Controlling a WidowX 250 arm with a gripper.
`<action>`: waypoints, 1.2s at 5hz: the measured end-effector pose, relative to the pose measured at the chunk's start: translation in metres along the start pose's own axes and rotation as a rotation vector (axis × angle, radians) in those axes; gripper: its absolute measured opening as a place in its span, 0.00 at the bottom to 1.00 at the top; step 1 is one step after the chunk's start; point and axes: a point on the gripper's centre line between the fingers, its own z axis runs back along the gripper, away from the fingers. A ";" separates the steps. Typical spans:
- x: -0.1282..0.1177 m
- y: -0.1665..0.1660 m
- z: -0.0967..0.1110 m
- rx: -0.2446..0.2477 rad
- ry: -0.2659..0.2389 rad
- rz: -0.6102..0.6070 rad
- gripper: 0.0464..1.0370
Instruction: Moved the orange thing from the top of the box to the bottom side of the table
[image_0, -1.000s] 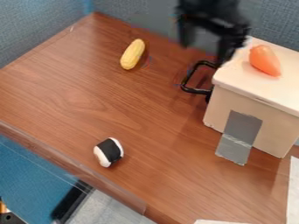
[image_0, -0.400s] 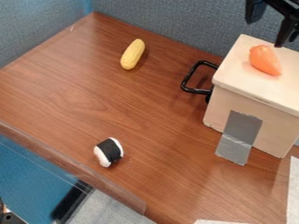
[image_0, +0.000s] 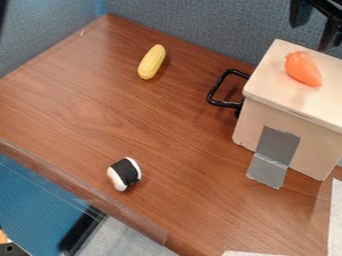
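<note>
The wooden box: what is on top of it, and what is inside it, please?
On top of the box lies one orange thing. The inside cannot be seen, because the lid and walls cover it.

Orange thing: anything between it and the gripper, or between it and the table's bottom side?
Nothing visible separates the gripper from the orange thing; towards the table's bottom side, the box's front top edge intervenes.

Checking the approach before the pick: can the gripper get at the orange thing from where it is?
Probably yes. The gripper hangs open near the box's far edge, and the orange thing lies uncovered on top, with nothing visible between them. I can't judge its height from this angle.
</note>
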 end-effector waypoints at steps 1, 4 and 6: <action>0.000 -0.002 -0.011 -0.024 0.030 -0.023 0.96; -0.024 -0.017 -0.037 -0.109 0.114 -0.036 0.96; -0.039 -0.015 -0.032 -0.116 0.128 -0.005 0.96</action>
